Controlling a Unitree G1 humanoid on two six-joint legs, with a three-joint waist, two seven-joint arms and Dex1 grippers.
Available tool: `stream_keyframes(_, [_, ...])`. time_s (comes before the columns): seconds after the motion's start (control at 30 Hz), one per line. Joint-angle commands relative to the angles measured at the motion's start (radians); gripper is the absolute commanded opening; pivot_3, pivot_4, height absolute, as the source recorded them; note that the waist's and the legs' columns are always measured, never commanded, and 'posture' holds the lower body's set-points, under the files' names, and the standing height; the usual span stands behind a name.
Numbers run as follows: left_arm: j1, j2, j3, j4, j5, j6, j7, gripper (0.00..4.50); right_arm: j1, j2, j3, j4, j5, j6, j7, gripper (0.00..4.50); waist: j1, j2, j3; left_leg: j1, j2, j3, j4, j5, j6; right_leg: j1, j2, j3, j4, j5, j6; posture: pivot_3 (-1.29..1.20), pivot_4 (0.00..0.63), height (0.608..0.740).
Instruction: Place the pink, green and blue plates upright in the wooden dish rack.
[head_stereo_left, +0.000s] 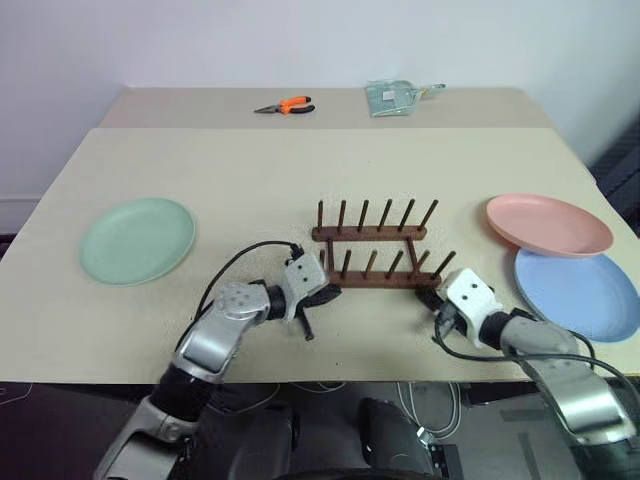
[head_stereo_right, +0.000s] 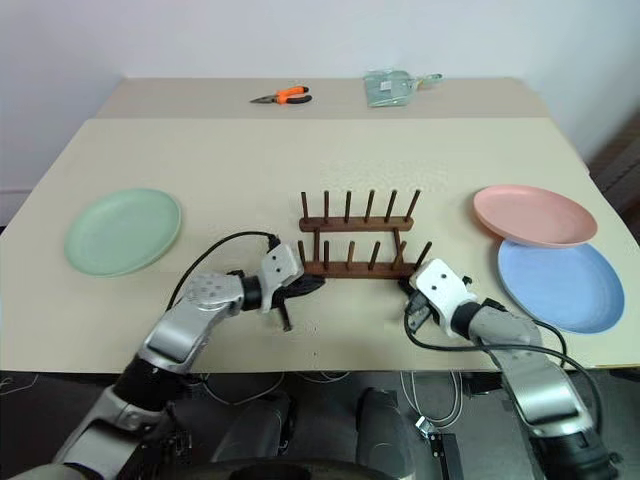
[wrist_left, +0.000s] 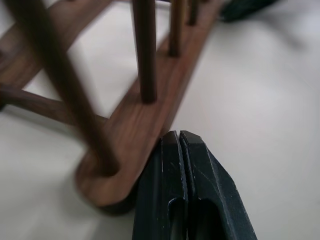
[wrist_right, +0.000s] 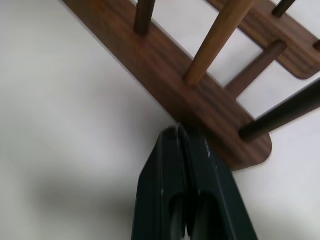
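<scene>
The wooden dish rack (head_stereo_left: 375, 250) stands mid-table with its pegs upright and no plate in it. My left gripper (head_stereo_left: 326, 293) is shut, its tips against the left end of the rack's near rail (wrist_left: 135, 145). My right gripper (head_stereo_left: 428, 296) is shut too, tips at the right end of that rail (wrist_right: 200, 100). Neither holds anything. The green plate (head_stereo_left: 137, 240) lies flat at the far left. At the right, the pink plate (head_stereo_left: 548, 224) lies with its edge overlapping the blue plate (head_stereo_left: 578, 293).
Orange-handled pliers (head_stereo_left: 285, 106) and a translucent green dustpan lie on the far table section. The table's front edge (head_stereo_left: 330, 380) runs just below both grippers.
</scene>
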Motion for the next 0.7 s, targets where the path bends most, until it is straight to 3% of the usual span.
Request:
stream_keyframes(0.03, [-0.044, -0.027, 0.037, 0.101, 0.048, 0.014, 0.127, 0.03, -0.084, 0.032, 0.006, 0.096, -0.068, 0.003, -0.080, 0.00, -0.001, 0.001, -0.001, 0.001, 0.000, 0.000, 0.000, 0.000, 0.000, 0.000, 0.000, 0.000, 0.001, 0.000, 0.000, 0.00, 0.150, 0.740])
stream_keyframes(0.23, [-0.082, -0.014, 0.040, 0.157, 0.032, -0.023, 0.130, 0.03, -0.170, 0.026, -0.009, 0.156, -0.088, -0.030, -0.088, 0.00, -0.002, 0.002, -0.001, 0.000, 0.000, 0.000, -0.001, 0.000, 0.000, -0.001, 0.000, 0.000, 0.001, 0.002, 0.003, 0.00, 0.150, 0.740])
stream_keyframes(0.33, [-0.073, -0.001, 0.048, 0.118, -0.004, -0.050, 0.089, 0.00, -0.162, -0.065, -0.049, 0.106, -0.093, -0.065, -0.024, 0.85, -0.002, 0.003, -0.001, 0.000, 0.000, 0.000, -0.001, 0.000, 0.000, -0.001, 0.001, 0.000, 0.001, 0.002, 0.003, 0.00, 0.150, 0.740])
stream_keyframes(0.5, [-0.025, 0.014, 0.072, -0.027, -0.140, -0.066, -0.043, 0.00, -0.143, -0.272, -0.188, 0.079, -0.152, -0.114, 0.001, 3.23, -0.001, 0.006, 0.000, -0.002, -0.001, 0.001, -0.001, 0.000, 0.000, -0.003, 0.000, 0.000, 0.000, 0.002, 0.003, 0.00, 0.150, 0.740])
stream_keyframes(0.7, [0.002, 0.010, 0.074, -0.129, -0.262, -0.009, -0.124, 0.00, -0.072, -0.434, -0.228, 0.205, -0.249, -0.202, 0.019, 3.23, -0.001, 0.005, 0.000, -0.002, 0.000, 0.001, -0.001, 0.000, 0.000, -0.001, 0.000, 0.000, -0.001, 0.000, 0.000, 0.00, 0.150, 0.740])
